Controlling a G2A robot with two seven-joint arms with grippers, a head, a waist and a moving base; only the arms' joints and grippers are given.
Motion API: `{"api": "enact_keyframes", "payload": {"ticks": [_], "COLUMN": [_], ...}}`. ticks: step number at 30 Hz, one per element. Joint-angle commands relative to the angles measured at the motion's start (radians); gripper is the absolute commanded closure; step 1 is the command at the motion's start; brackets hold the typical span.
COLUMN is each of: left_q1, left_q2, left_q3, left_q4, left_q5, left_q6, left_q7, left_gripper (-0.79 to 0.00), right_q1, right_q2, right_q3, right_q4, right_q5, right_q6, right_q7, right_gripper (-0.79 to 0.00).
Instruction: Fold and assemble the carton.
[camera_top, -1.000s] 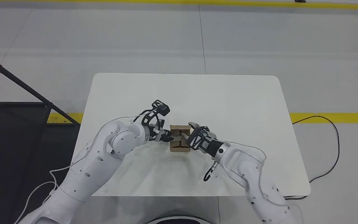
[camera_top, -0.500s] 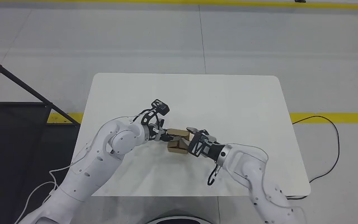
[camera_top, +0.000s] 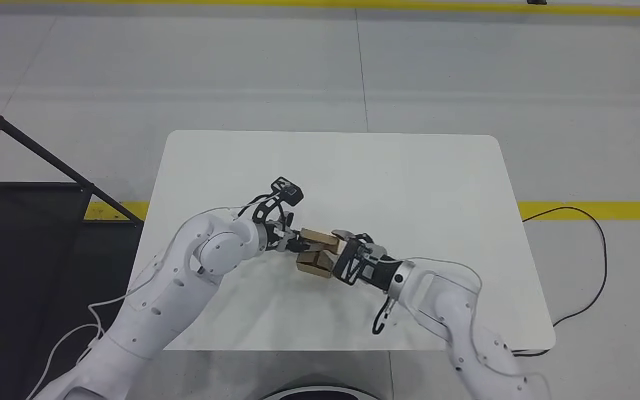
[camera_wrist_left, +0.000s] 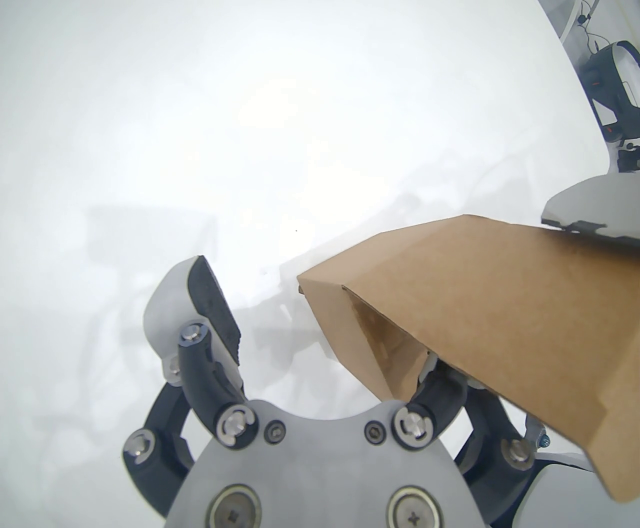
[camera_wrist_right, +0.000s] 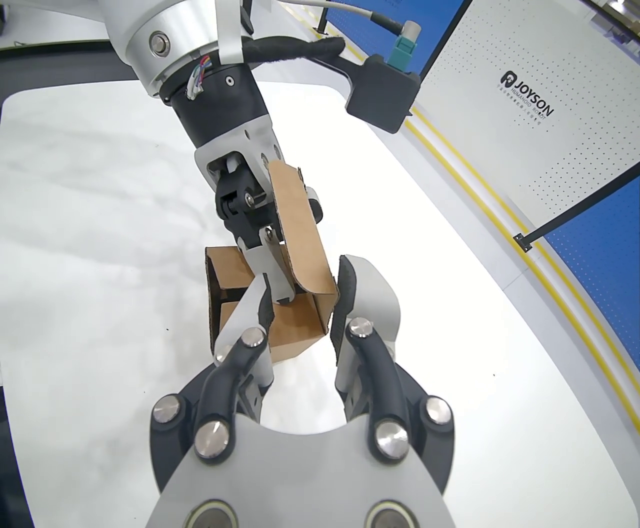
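A small brown carton (camera_top: 315, 252) sits at the middle of the white table (camera_top: 430, 180), tipped, with one flap (camera_wrist_right: 295, 225) raised. My left gripper (camera_top: 293, 240) is at its left end, open. In the left wrist view one finger (camera_wrist_left: 210, 305) stands clear of the carton (camera_wrist_left: 475, 320) and the other is hidden under the flap. My right gripper (camera_wrist_right: 302, 305) is at the carton's right end. Its pads (camera_wrist_right: 342, 300) are on both sides of the near corner of the carton (camera_wrist_right: 295, 335), but it is not shut on it.
The carton's open side (camera_wrist_right: 225, 290) shows an inner fold. Bare table lies all around the two grippers. A black stand (camera_top: 40, 160) and dark mat are off the table's left edge, and a cable (camera_top: 590, 250) runs past the right edge.
The right gripper has pushed leftward with the carton, which has tilted and shifted slightly towards the left gripper. The left gripper has hardly moved.
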Motion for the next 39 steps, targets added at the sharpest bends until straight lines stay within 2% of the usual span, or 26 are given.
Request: {"api": "enact_keyframes", "payload": {"ticks": [1, 15, 28, 39], "left_q1": [-0.001, 0.01, 0.084, 0.129], "left_q2": [-0.001, 0.001, 0.027, 0.043], "left_q3": [0.0, -0.012, -0.097, -0.144], "left_q4": [0.001, -0.009, -0.081, -0.114], "left_q5": [0.0, 0.009, 0.018, -0.001], "left_q6": [0.0, -0.012, -0.074, -0.143], "left_q7": [0.0, 0.001, -0.014, -0.022], "left_gripper": [-0.785, -0.785, -0.785, -0.785], "right_q1": [0.0, -0.004, -0.03, -0.049], "right_q2": [0.0, 0.006, 0.012, 0.002], "right_q3": [-0.001, -0.008, -0.01, -0.04], "right_q4": [-0.004, -0.001, -0.026, -0.05], "right_q5": [-0.002, -0.017, -0.05, -0.054], "right_q6": [0.0, -0.017, 0.013, 0.139], "right_q7": [-0.001, -0.001, -0.031, 0.015], "right_gripper": [-0.305, -0.308, -0.268, -0.249]}}
